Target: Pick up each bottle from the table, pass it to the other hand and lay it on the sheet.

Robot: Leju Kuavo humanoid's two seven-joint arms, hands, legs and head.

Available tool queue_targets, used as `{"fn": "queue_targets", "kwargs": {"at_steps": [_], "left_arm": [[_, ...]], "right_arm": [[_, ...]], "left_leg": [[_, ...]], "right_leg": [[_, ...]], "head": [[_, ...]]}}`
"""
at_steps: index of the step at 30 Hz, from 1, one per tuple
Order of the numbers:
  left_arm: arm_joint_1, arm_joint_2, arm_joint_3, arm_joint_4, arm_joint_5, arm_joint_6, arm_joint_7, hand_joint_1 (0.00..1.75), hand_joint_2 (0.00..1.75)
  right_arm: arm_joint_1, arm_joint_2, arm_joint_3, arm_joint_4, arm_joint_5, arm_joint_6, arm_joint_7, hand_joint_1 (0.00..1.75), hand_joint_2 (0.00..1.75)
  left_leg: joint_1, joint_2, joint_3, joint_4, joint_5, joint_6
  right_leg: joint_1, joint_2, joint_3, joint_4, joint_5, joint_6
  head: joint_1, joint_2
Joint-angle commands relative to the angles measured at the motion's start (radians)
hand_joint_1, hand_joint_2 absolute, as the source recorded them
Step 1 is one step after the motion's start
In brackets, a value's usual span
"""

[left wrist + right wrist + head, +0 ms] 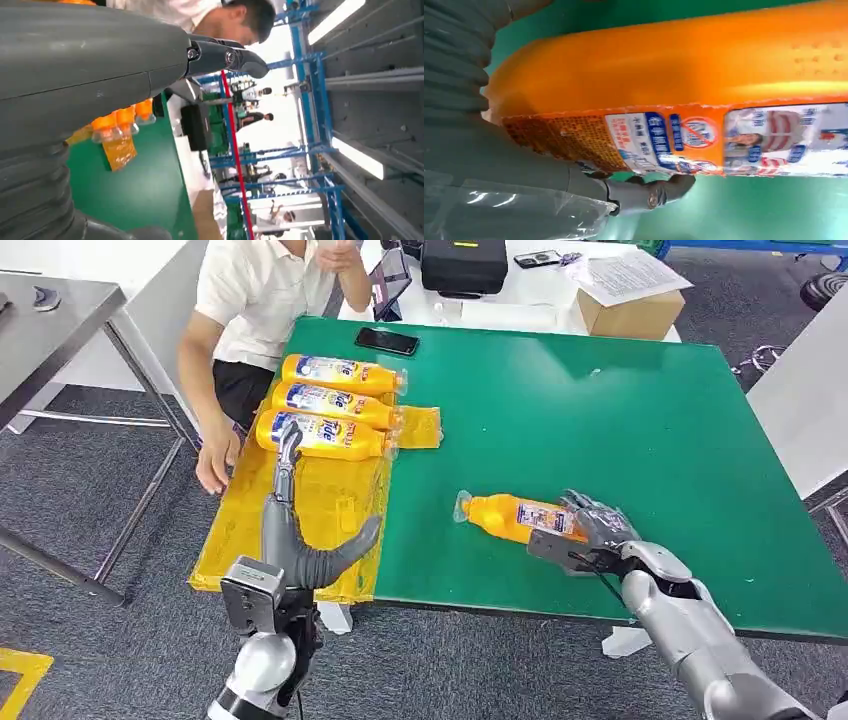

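Three orange bottles (332, 403) with blue-and-white labels lie side by side on my yellow sheet (300, 510) at the tabletop's left edge, caps pointing right. A fourth orange bottle (505, 515) lies on its side near the front edge, its base in my right robot hand (590, 532).

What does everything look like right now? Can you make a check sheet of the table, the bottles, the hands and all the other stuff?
Surface: green table, lying flat.
Job's things: three orange bottles lying on the yellow sheet; a fourth bottle on the table.
Clutter: black phone.
Hands: left hand over the sheet, fingers apart; right hand at the fourth bottle's base, grip unclear.
Cables: a black one along my right arm near the hand.
Surroundings: person, cardboard box, grey carpet.
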Motion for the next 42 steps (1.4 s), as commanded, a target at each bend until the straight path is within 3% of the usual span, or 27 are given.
{"fn": "queue_targets", "kwargs": {"at_steps": [1, 12, 19, 20, 21, 22, 24, 32, 42], "left_arm": [[-0.042, 0.02, -0.02, 0.076, 0.008, -0.001, 0.006, 0.0, 1.75], [-0.043, 0.02, -0.021, 0.078, 0.014, -0.005, 0.009, 0.0, 1.75], [-0.047, 0.018, -0.029, 0.091, 0.022, -0.017, 0.02, 0.0, 1.75], [-0.046, 0.018, -0.028, 0.089, 0.02, -0.018, 0.022, 0.0, 1.75], [-0.043, 0.018, -0.027, 0.086, 0.018, -0.017, 0.024, 0.0, 1.75], [-0.04, 0.018, -0.027, 0.081, 0.016, -0.018, 0.026, 0.0, 1.75], [-0.04, 0.019, -0.03, 0.08, 0.015, -0.02, 0.028, 0.0, 1.75], [-0.052, 0.019, -0.027, 0.109, 0.081, -0.027, 0.026, 0.0, 1.75], [-0.056, 0.032, -0.035, 0.129, 0.172, -0.045, 0.027, 0.0, 1.75]], "right_arm": [[-0.017, 0.003, 0.039, 0.1, -0.016, 0.019, -0.003, 0.0, 1.75], [-0.019, 0.0, 0.049, 0.101, -0.02, 0.023, -0.001, 0.0, 1.75], [-0.043, -0.035, 0.106, 0.128, -0.047, 0.062, 0.055, 0.0, 1.75], [-0.042, -0.04, 0.111, 0.119, -0.048, 0.058, 0.059, 0.93, 1.75], [-0.04, -0.042, 0.117, 0.113, -0.038, 0.045, 0.07, 1.62, 1.75], [-0.034, -0.042, 0.112, 0.103, -0.045, 0.04, 0.069, 1.75, 1.75], [-0.014, -0.04, 0.098, 0.079, -0.073, 0.033, 0.061, 1.75, 1.75], [0.132, 0.076, -0.145, 0.006, -0.394, 0.04, -0.134, 1.75, 1.75], [0.171, 0.108, -0.26, -0.134, -0.509, 0.066, -0.153, 1.75, 1.75]], "left_leg": [[0.001, -0.001, 0.008, -0.003, -0.001, -0.003], [0.001, 0.0, 0.005, -0.001, -0.001, -0.001], [0.001, -0.001, 0.005, -0.001, -0.001, -0.002], [0.001, -0.001, 0.005, -0.001, 0.0, -0.001], [0.001, -0.001, 0.007, -0.002, 0.0, -0.002], [0.001, -0.001, 0.007, -0.002, -0.001, -0.002], [0.001, 0.0, 0.006, -0.002, -0.001, -0.002], [0.002, -0.001, 0.008, -0.002, -0.001, -0.002], [0.001, 0.0, 0.004, -0.001, -0.001, -0.001]], "right_leg": [[0.001, 0.0, 0.007, -0.002, -0.002, -0.003], [0.001, 0.0, 0.004, -0.001, -0.001, -0.002], [0.001, 0.0, 0.005, -0.002, -0.001, -0.002], [0.001, -0.001, 0.005, -0.001, -0.001, -0.001], [0.001, -0.001, 0.006, -0.002, -0.001, -0.002], [0.001, -0.001, 0.007, -0.002, -0.001, -0.003], [0.001, 0.001, 0.006, -0.001, -0.001, -0.002], [0.002, 0.0, 0.008, -0.003, -0.001, -0.002], [0.001, 0.001, 0.004, 0.0, 0.0, -0.001]], "head": [[0.0, 0.0], [0.0, 0.0], [0.0, 0.0], [0.0, 0.0], [0.0, 0.0], [0.0, 0.0], [0.0, 0.0], [0.0, 0.0], [0.0, 0.0]]}}
